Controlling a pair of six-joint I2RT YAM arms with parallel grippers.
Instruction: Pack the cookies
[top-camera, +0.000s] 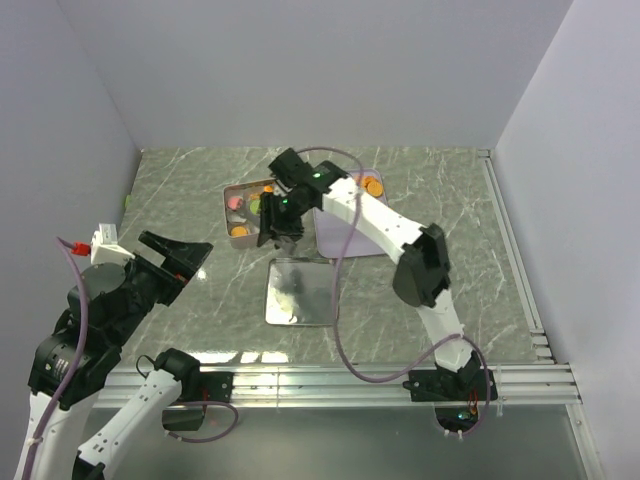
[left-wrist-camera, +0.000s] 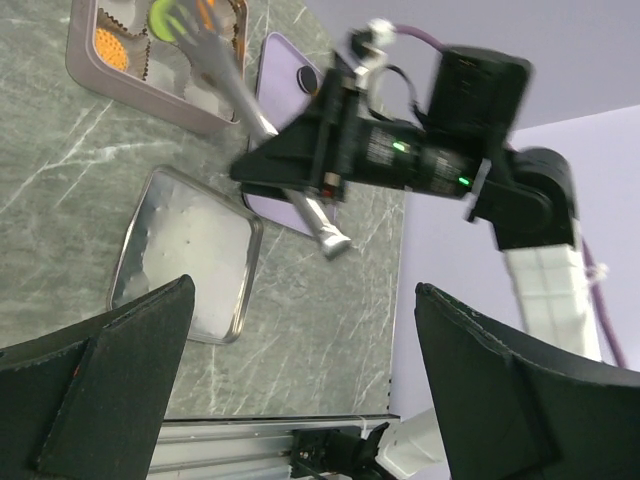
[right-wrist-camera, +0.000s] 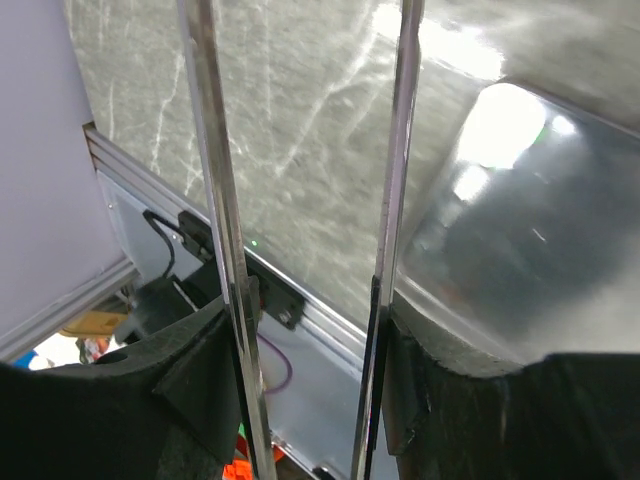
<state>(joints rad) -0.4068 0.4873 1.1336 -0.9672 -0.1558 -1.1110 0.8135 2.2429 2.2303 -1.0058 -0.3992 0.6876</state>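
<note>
While right pincer (top-camera: 280, 218) clamps metal tongs (left-wrist-camera: 232, 88), left pincer (top-camera: 178, 258) gapes wide

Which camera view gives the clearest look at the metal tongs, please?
The left wrist view: the tongs show nearly full length, from the tips over the tin to the joined end. From the top, the right gripper hides most of them. The right wrist view shows only their two blades, close up.

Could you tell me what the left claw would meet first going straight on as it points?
Likely the right claw with the tongs, before the marble table beside the shiny metal tray; depth is unclear, so the left claw might catch that tray instead.
</note>
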